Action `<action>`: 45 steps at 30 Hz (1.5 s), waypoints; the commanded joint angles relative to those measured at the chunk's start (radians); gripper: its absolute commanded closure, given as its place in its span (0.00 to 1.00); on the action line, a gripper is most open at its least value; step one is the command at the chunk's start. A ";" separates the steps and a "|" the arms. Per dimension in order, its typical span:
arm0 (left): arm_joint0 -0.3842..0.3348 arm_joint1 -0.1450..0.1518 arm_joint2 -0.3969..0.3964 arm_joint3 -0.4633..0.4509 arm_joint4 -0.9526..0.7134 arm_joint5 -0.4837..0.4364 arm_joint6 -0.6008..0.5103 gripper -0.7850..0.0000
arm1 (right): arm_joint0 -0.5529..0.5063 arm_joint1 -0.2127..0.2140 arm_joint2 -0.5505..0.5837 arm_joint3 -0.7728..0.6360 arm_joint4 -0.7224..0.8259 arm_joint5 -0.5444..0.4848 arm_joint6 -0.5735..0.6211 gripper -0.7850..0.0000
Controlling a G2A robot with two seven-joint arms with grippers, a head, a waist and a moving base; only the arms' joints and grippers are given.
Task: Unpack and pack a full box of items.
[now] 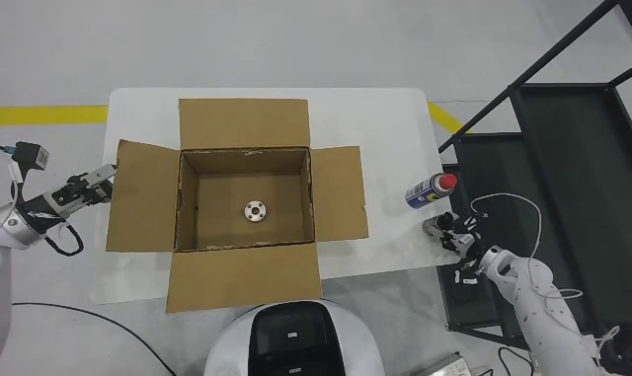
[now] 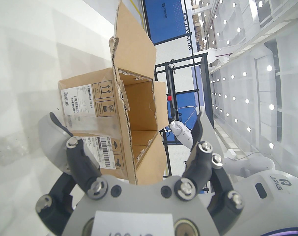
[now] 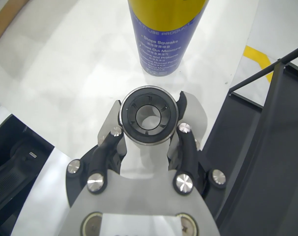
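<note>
On white table [image 1: 395,129], open cardboard box [image 1: 242,122]

Matt cardboard box [image 1: 245,124], glossy can [image 3: 166,25], metal-rimmed bearing [image 3: 128,116]

Lighting is bright and even throughout. Source: rows of ceiling lamps [image 2: 237,94], showing as small flared spots in the left wrist view. The white table [image 3: 53,69] glares, nearly washed out beside the spray can [image 3: 163,25]. The box [image 1: 217,228] interior is softly shaded along its walls. The metal ring [image 3: 129,124] shows a thin highlight on its rim. Straight lines bow towards the edges of both wrist views.
</note>
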 commanded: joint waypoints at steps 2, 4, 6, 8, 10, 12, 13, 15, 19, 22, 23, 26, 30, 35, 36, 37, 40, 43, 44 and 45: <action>0.000 0.000 0.000 0.000 0.000 0.000 0.000 0.00 | -0.024 0.011 0.028 -0.035 -0.007 -0.014 -0.024 1.00; 0.000 0.000 0.000 0.000 0.000 0.000 0.000 0.00 | -0.052 0.019 0.056 -0.077 -0.007 -0.020 -0.044 1.00; 0.000 0.000 0.000 0.000 0.000 0.000 0.000 0.00 | -0.085 0.028 0.089 -0.130 -0.011 -0.016 -0.050 1.00; 0.000 0.000 0.000 0.000 0.000 0.000 0.000 0.00 | -0.123 0.036 0.132 -0.192 -0.004 -0.007 -0.049 1.00; 0.000 0.000 0.000 0.000 0.000 0.000 0.000 0.00 | -0.160 0.042 0.179 -0.262 0.010 0.017 -0.031 1.00; 0.000 0.000 0.000 0.000 0.000 0.000 0.000 0.00 | -0.199 0.046 0.222 -0.336 0.032 0.039 -0.007 1.00; 0.000 0.000 0.000 0.000 0.000 0.000 0.000 0.00 | -0.215 0.047 0.244 -0.371 0.048 0.051 0.010 1.00; 0.000 0.000 0.000 0.000 0.000 0.000 0.000 0.00 | -0.244 0.049 0.282 -0.449 0.067 0.079 0.043 1.00; 0.000 0.000 0.000 0.000 0.000 0.000 0.000 0.00 | -0.285 0.049 0.338 -0.584 0.114 0.114 0.078 1.00; 0.000 0.000 0.000 0.000 0.000 0.000 0.000 0.00 | -0.295 0.048 0.351 -0.672 0.128 0.130 0.098 1.00; 0.000 0.000 0.000 0.000 0.000 0.000 0.000 0.00 | -0.295 0.048 0.348 -0.699 0.133 0.127 0.104 1.00; 0.000 0.000 0.000 0.000 0.000 0.000 0.000 0.00 | -0.282 0.046 0.317 -0.771 0.159 0.110 0.128 1.00; 0.000 0.000 0.000 0.000 0.000 0.000 0.000 0.00 | -0.232 0.043 0.238 -0.833 0.221 0.091 0.203 1.00; 0.000 0.000 0.000 0.000 0.000 0.000 0.000 0.00 | -0.138 0.040 0.120 -0.894 0.307 0.065 0.339 1.00; 0.000 0.000 0.000 0.000 0.000 0.000 0.000 0.00 | -0.121 0.039 0.096 -0.905 0.318 0.060 0.362 1.00; 0.000 0.000 0.000 0.000 0.000 0.000 0.000 0.00 | -0.104 0.039 0.075 -0.915 0.319 0.060 0.388 1.00; 0.000 0.000 0.000 0.000 0.000 0.000 0.000 0.00 | -0.068 0.036 0.013 -0.942 0.345 0.050 0.437 1.00; 0.000 0.000 0.000 0.000 0.000 0.000 0.000 0.00 | -0.057 0.036 -0.009 -0.949 0.355 0.040 0.456 1.00; 0.000 0.000 0.000 0.000 0.000 0.000 0.000 0.00 | -0.057 0.036 -0.009 -0.949 0.355 0.040 0.456 1.00; 0.000 0.000 0.000 0.000 0.000 0.000 0.000 0.00 | -0.057 0.036 -0.009 -0.949 0.355 0.040 0.456 1.00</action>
